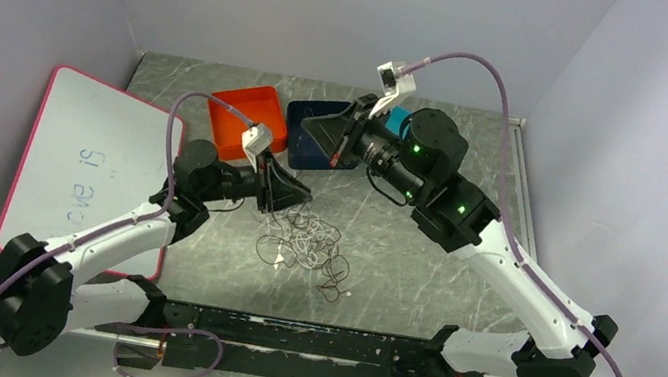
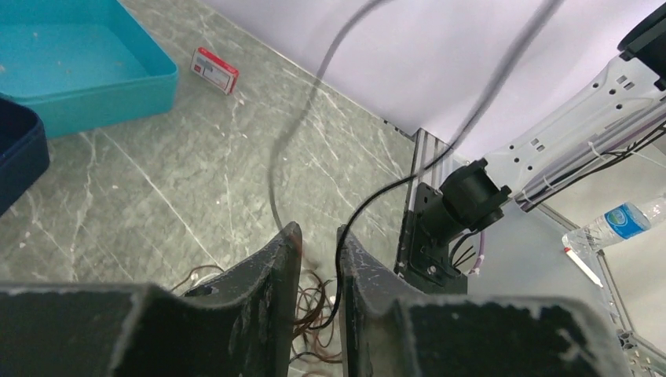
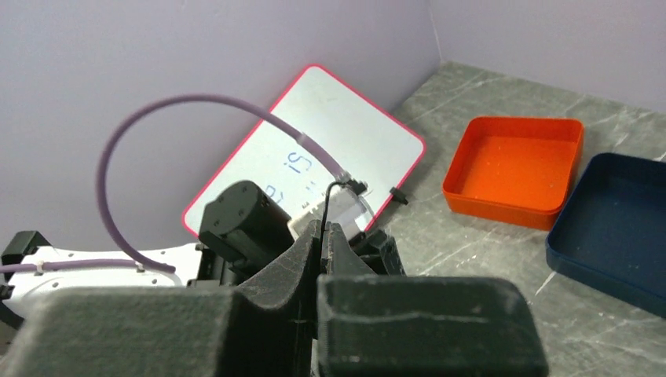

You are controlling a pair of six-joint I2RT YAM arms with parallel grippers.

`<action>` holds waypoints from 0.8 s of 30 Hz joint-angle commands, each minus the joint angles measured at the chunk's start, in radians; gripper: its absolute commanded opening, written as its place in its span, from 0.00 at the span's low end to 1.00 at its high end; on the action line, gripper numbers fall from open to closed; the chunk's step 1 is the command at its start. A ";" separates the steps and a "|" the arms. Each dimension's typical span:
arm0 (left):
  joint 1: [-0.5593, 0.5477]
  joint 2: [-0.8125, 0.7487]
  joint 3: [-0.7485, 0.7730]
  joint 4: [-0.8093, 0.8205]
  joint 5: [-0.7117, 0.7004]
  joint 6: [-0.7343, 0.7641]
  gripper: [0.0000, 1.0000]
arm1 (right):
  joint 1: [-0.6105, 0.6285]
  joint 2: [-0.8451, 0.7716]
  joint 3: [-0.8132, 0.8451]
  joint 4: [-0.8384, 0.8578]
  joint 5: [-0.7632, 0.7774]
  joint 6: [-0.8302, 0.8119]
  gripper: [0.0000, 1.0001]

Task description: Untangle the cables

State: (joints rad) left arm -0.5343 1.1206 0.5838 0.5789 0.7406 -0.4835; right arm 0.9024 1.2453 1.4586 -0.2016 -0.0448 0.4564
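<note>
Right pincer (image 3: 320, 229) closed, clamped on a thin black cable (image 3: 324, 200), raised near the navy tray (image 1: 293, 142). Left pincer (image 2: 318, 236): narrow gap, a black strand (image 2: 355, 214) runs through it, can't tell if it's pinched. Cables (image 1: 306, 245) lie in a loose tangle on the worktop (image 1: 421, 253), well below the left pincer.

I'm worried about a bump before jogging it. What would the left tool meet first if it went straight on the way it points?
Hard to say, but not the cables: the left tool points level above the tangle, loops lying well below its tip, with the table just under them. Exact depth is unclear.
</note>
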 commanded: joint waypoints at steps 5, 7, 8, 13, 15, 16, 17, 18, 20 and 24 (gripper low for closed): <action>-0.018 0.017 -0.069 0.046 -0.003 0.003 0.29 | -0.007 -0.024 0.105 0.042 0.046 -0.083 0.00; -0.021 0.026 -0.080 0.048 -0.005 0.006 0.29 | -0.007 -0.027 0.121 0.043 0.055 -0.098 0.00; -0.021 0.030 -0.089 0.049 -0.008 0.008 0.30 | -0.008 -0.028 0.129 0.044 0.061 -0.105 0.00; -0.027 0.050 -0.122 0.070 -0.020 0.007 0.30 | -0.007 -0.035 0.166 0.042 0.092 -0.144 0.00; -0.027 0.058 -0.135 0.083 -0.021 0.002 0.30 | -0.007 -0.037 0.185 0.033 0.111 -0.163 0.00; -0.028 0.064 -0.141 0.090 -0.024 0.000 0.30 | -0.007 -0.037 0.194 0.029 0.118 -0.172 0.00; -0.028 0.068 -0.147 0.095 -0.027 0.000 0.30 | -0.007 -0.038 0.203 0.027 0.127 -0.181 0.00; -0.029 0.074 -0.154 0.099 -0.029 0.001 0.30 | -0.007 -0.039 0.210 0.023 0.133 -0.188 0.00; -0.031 0.089 -0.163 0.105 -0.034 0.006 0.30 | -0.007 -0.043 0.225 0.020 0.148 -0.202 0.00; -0.033 0.125 -0.179 0.131 -0.037 0.005 0.30 | -0.008 -0.049 0.250 0.013 0.174 -0.226 0.00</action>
State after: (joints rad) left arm -0.5549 1.2163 0.4236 0.6346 0.7170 -0.4873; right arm 0.9020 1.2221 1.6669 -0.1921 0.0849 0.2794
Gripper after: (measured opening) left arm 0.301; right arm 0.014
